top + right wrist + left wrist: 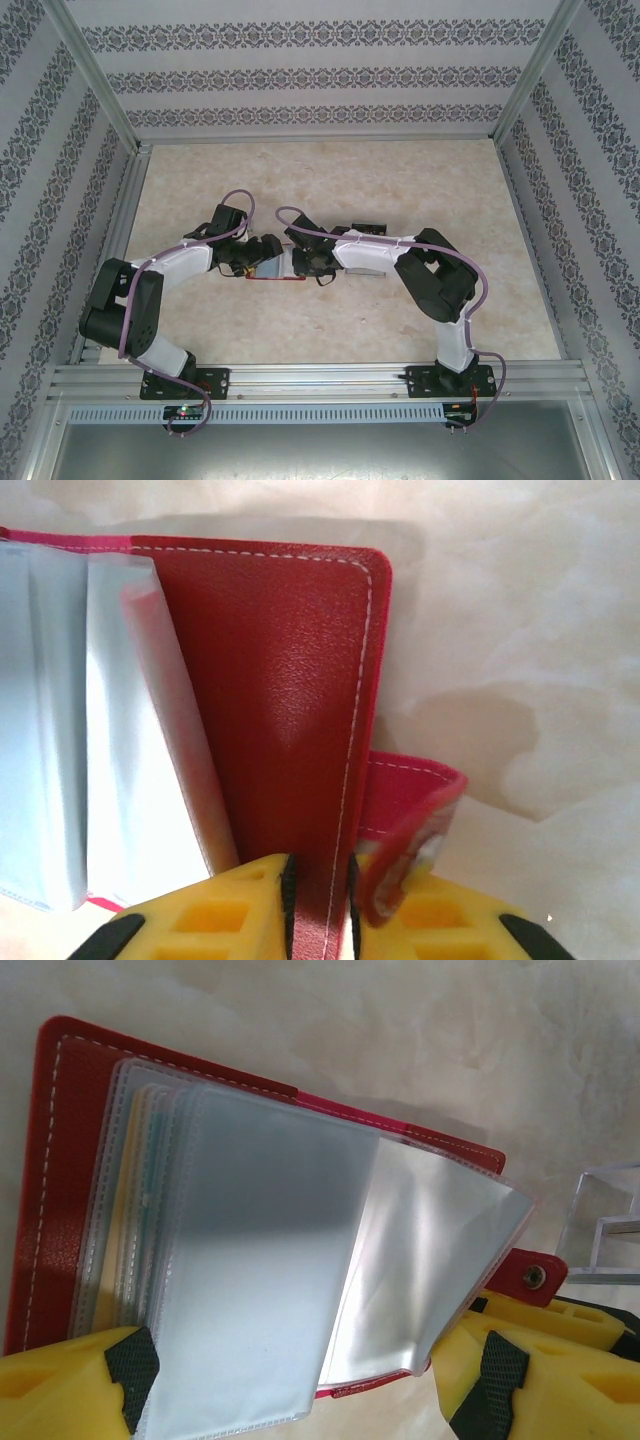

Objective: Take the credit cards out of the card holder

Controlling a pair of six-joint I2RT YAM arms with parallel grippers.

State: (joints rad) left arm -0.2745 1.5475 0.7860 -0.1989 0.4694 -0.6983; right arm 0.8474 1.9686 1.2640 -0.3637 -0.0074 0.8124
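at table (400, 190) centre, between the arms: card holder (70, 1160), open, clear pockets (270, 1250) fanned, credit cards (143, 1175) tucked inside. right gripper (318, 900): part open at the edge of its red cover. left gripper (300, 1385): spread wide astride the pockets.

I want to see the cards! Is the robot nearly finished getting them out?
Not yet. The card holder is open. The right gripper is part open at the edge of its red cover, and the left gripper hangs open over the clear pockets. The credit cards are still tucked inside.

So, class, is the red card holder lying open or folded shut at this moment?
Open. The card holder shows its inside, with the clear pockets fanned out and the closing tab unfastened.
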